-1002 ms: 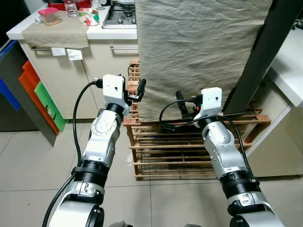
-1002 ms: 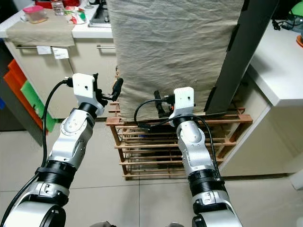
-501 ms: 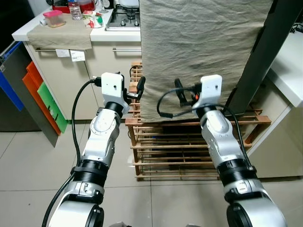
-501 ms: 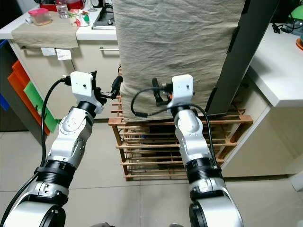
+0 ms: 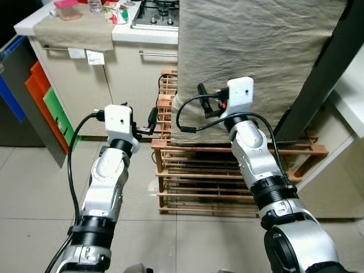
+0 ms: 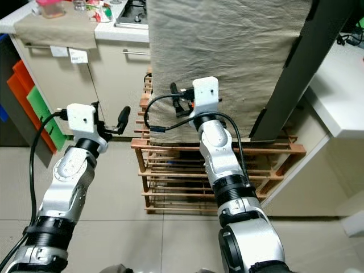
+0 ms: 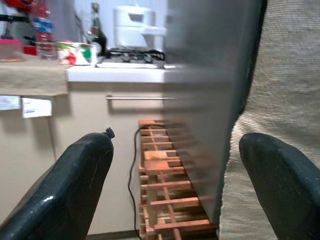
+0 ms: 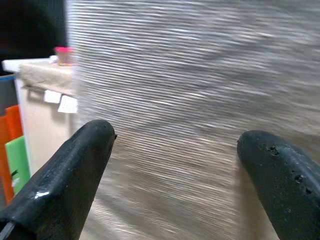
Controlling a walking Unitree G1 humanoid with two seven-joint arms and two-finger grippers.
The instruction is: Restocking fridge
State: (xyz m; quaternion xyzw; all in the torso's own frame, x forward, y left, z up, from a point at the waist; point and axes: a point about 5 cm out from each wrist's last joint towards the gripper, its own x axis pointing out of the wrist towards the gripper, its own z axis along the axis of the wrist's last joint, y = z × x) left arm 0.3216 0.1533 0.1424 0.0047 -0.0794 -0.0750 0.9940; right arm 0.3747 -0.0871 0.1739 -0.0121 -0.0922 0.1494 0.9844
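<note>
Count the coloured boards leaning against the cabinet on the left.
3: a blue board farthest left, an orange board next, and a green board nearest the cabinet. More may be hidden behind them.

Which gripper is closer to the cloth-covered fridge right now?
The right gripper: it is raised against the beige cloth, while the left gripper hangs lower, beside the wooden rack.
</note>
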